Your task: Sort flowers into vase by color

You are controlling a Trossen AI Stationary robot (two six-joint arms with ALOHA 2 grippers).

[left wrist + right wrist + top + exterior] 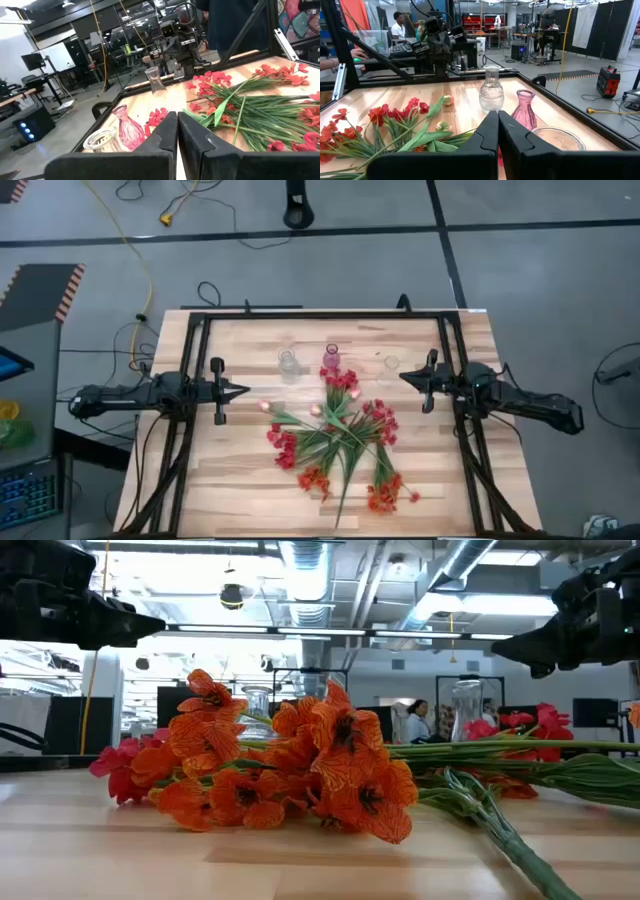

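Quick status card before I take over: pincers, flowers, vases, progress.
left pincer: shut, empty, raised over the table's left side
right pincer: shut, empty, raised over the right side
flowers: red, orange and pale pink, heaped mid-table, stems crossing
vases: pink vase at the back centre, clear vase beside it, another clear one on its other side
progress: no flower in any vase
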